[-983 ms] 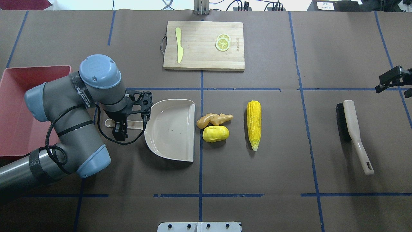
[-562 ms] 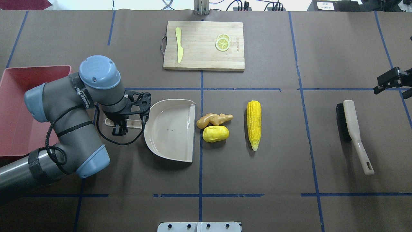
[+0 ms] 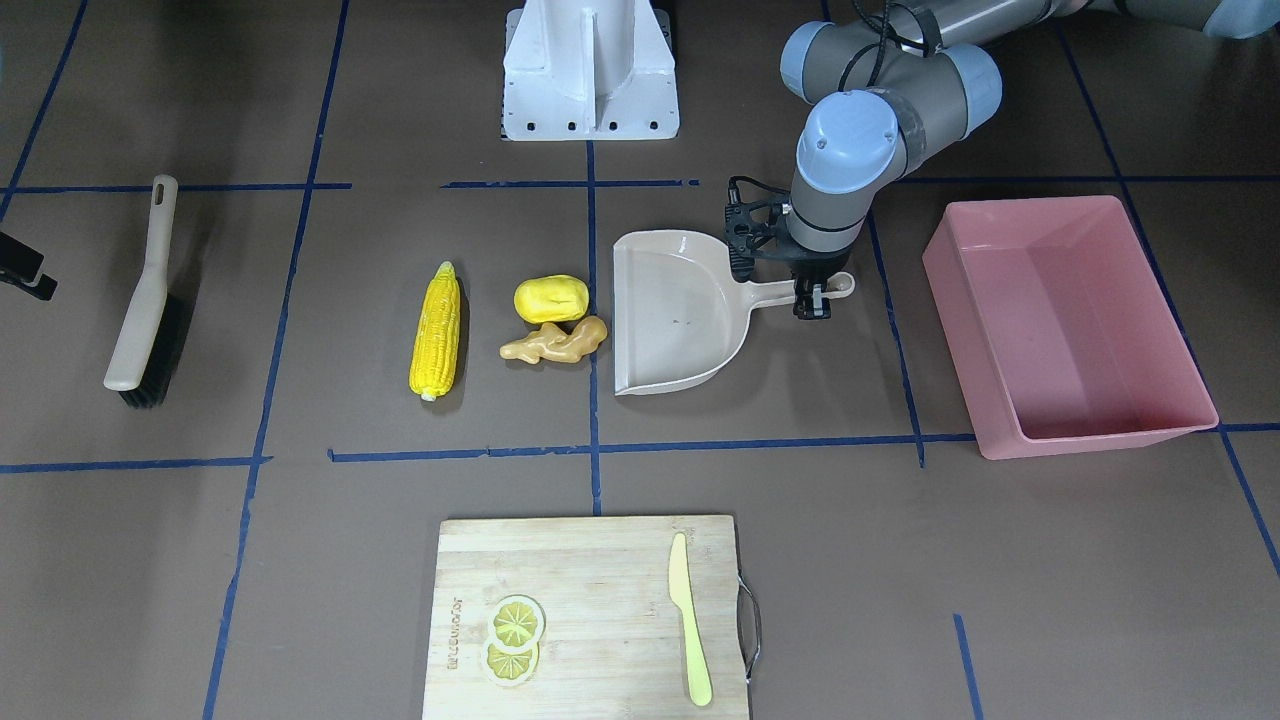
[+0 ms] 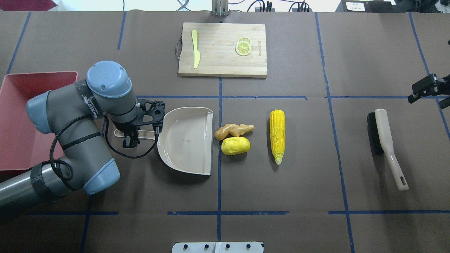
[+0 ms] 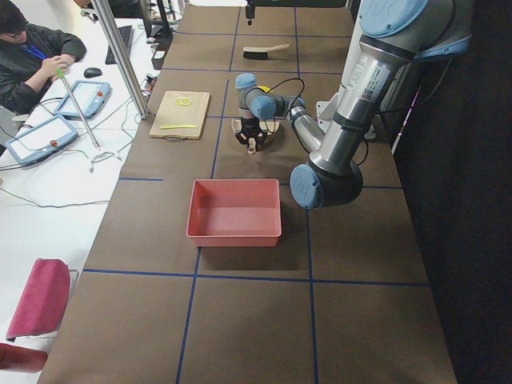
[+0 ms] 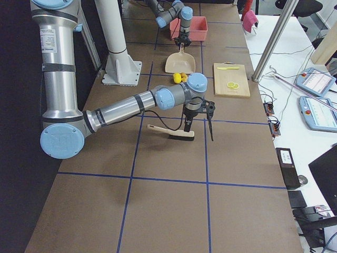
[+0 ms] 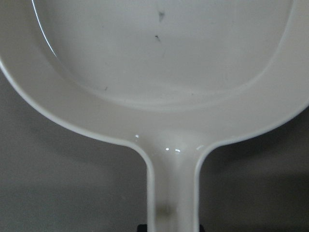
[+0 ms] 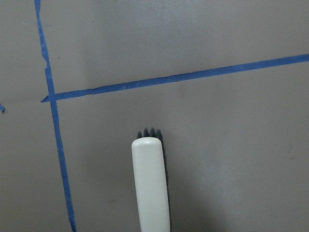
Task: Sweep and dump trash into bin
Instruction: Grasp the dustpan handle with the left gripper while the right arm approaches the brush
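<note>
Fingers (image 4: 127, 143) of the left gripper (image 4: 130, 142) clamped on the handle (image 4: 145, 134) of the beige dustpan (image 4: 186, 140), left of center in the overhead shot, pan mouth facing right toward the trash. Right beside that open edge: ginger root (image 4: 233, 130) touching the potato-like lump (image 4: 235, 146) just below it, corn cob (image 4: 277, 136) a bit further right on its own, pink bin (image 4: 21, 105) way over at the left edge. The right gripper (image 6: 188, 126) is open, hovering by the brush (image 4: 386, 144) at the far right.
</note>
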Motion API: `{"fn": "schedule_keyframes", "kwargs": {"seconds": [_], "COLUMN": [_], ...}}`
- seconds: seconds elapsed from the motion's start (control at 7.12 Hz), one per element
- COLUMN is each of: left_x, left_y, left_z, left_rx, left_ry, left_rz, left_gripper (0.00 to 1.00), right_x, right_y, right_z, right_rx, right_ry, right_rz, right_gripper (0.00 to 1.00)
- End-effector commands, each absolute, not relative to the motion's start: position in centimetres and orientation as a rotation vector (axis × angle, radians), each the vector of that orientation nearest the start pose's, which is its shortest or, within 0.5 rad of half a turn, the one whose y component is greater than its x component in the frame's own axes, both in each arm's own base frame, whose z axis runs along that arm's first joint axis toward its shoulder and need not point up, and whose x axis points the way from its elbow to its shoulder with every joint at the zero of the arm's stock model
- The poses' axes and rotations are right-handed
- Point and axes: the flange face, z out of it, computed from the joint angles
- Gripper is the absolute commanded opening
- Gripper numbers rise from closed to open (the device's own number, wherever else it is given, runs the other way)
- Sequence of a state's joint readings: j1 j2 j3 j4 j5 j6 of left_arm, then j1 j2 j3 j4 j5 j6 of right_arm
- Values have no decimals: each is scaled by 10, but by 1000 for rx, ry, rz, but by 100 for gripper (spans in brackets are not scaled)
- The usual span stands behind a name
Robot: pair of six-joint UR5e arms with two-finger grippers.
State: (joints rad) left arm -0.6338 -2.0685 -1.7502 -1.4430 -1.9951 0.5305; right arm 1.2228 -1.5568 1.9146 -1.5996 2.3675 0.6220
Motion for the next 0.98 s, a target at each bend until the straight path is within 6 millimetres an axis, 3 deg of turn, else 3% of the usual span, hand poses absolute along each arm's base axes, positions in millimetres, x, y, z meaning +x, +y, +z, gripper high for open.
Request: {"fn": "schedule_keyframes", "kwargs": {"seconds": [0.0, 0.42, 0.56, 0.84], "left_x": [459, 457, 457, 459], "left_y": [-453, -457, -457, -458], "left_z": [310, 309, 309, 302], "left_rx": [491, 469, 469, 480], "left_ry": [567, 511, 511, 513], "left_rz": [1515, 1506, 1506, 1506], "left_gripper": [1, 1, 1, 1], "right_x": [-108, -124, -141, -170], "right_y": [-476, -460, -443, -392], "right_z": [492, 503, 485, 513], "right_rx": [-106, -125, -106, -99], "right_ry": [-837, -794, -796, -799], "right_rz": [129, 115, 165, 167], "right_gripper": [100, 100, 100, 100]}}
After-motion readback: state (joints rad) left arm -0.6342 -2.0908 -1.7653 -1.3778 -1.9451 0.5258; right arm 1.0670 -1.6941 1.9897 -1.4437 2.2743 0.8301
